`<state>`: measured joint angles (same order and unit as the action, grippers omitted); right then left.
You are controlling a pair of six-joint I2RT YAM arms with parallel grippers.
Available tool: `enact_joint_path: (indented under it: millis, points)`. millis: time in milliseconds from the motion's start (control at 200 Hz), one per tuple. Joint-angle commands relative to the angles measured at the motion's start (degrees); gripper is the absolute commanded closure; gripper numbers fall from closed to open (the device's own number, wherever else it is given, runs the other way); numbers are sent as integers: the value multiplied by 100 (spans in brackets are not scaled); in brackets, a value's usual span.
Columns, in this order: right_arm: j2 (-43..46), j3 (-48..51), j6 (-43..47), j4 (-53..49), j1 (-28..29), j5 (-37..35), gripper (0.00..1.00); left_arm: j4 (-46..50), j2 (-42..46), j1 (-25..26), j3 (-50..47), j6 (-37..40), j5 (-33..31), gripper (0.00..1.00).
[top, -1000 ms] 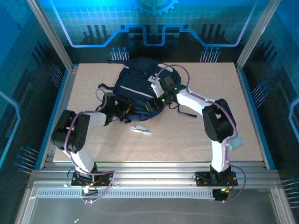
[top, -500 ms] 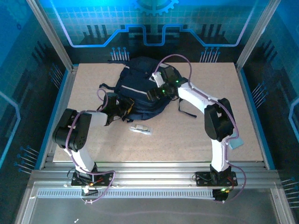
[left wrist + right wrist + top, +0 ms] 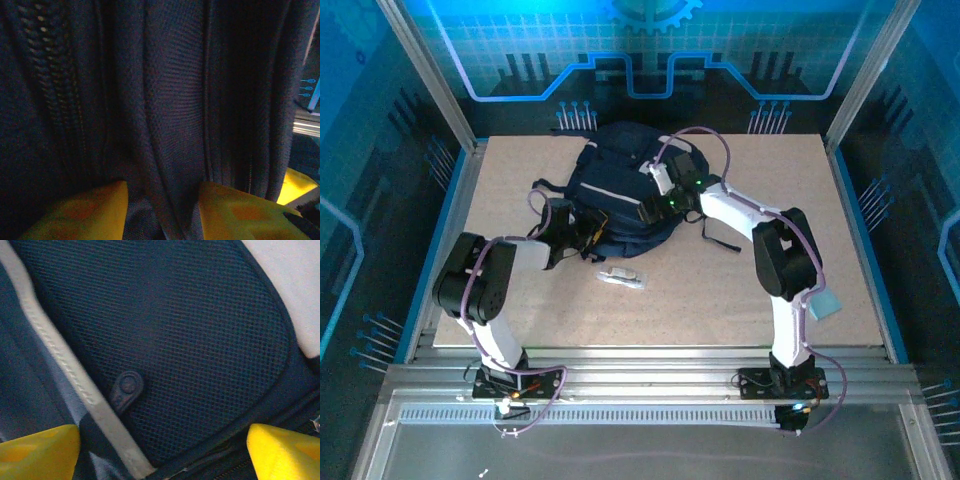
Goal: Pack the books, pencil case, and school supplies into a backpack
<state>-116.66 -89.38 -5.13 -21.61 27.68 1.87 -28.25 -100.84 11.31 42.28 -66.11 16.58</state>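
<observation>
**Top external.**
- The backpack (image 3: 615, 180) lies at the far middle of the table (image 3: 740, 300).
- The right gripper (image 3: 652, 208) has come back from the bag's near edge and sits slightly farther up over its top face than a second ago. The cable loop above the arm stands higher.
- The left gripper (image 3: 588, 238) is at the bag's near left edge, where it was.
- The school supplies (image 3: 620, 277), a small pale oblong, have not moved. They lie on the bare table just in front of the bag, apart from both grippers.
- You can take it that the arms are working on the bag itself and that this item is not yet packed.
- Writing: none you can read. The back panel carries only line graphics.

**Left wrist.**
- The yellow fingers (image 3: 85, 210) are part-way apart, with a ridge of navy fabric (image 3: 170, 150) running between them.
- You cannot tell whether they are clamping that fold or letting it go.
- A zip (image 3: 47, 70) runs down the left side.
- Labels: none.

**Right wrist.**
- The two fingertips (image 3: 40, 445) are spread wide and hold nothing.
- They hang over the mesh panel (image 3: 200, 330), beside the pale stripe (image 3: 65, 365).
- A small round tab (image 3: 127, 387) lies on the mesh. Any mark on it is too small to read.
</observation>
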Motion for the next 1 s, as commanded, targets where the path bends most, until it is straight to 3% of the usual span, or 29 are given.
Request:
enact_joint_path:
  millis: [0, 500, 710, 996]
  points:
    - [260, 259, -268, 7, -79, -147, 12, 467, -116, 103, -57, -87, 151, 56]
    - [-143, 188, -289, 389, 133, 1419, 12, 509, -41, 128, -35, -108, 129, 54]
    - [647, 913, -309, 128, 412, 1864, 12, 417, -147, 185, 107, -174, 109, 54]
    - [1618, 1715, -485, -93, 720, 1788, 12, 206, -351, 284, 308, -323, 170, 53]
